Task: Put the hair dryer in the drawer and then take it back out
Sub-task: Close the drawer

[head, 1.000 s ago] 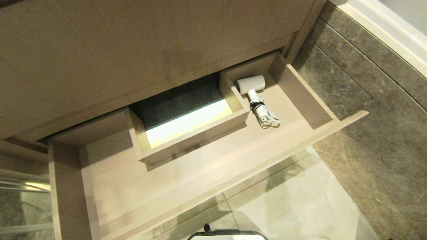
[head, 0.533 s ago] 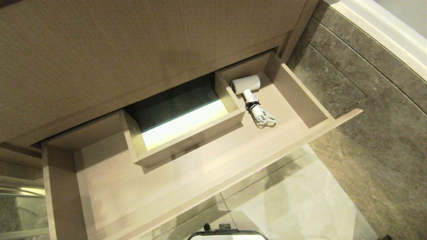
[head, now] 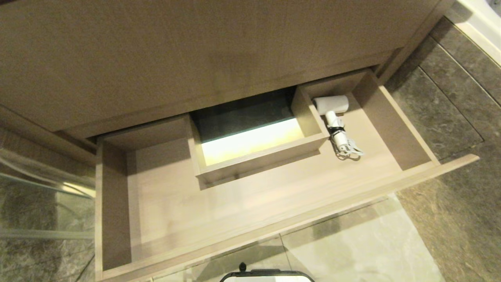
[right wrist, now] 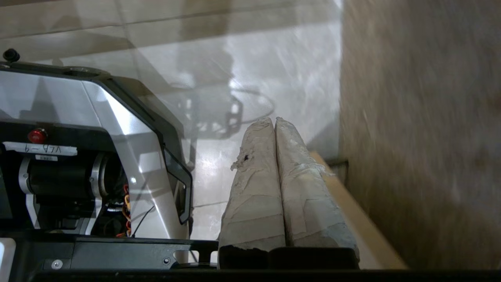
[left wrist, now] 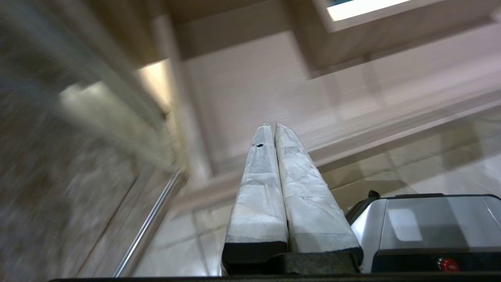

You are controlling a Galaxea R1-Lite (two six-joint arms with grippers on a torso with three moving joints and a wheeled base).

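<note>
The left gripper (left wrist: 273, 127) is hanging low beside the robot base (left wrist: 426, 231), jaws clenched on nothing; the drawer (head: 274, 203) is standing pulled out over the floor (head: 352, 250); the hair dryer (head: 336, 119) is lying in its far right compartment, cord coiled toward the front; the right gripper (right wrist: 273, 120) is sitting near the drawer front, jaws clenched and empty.
</note>
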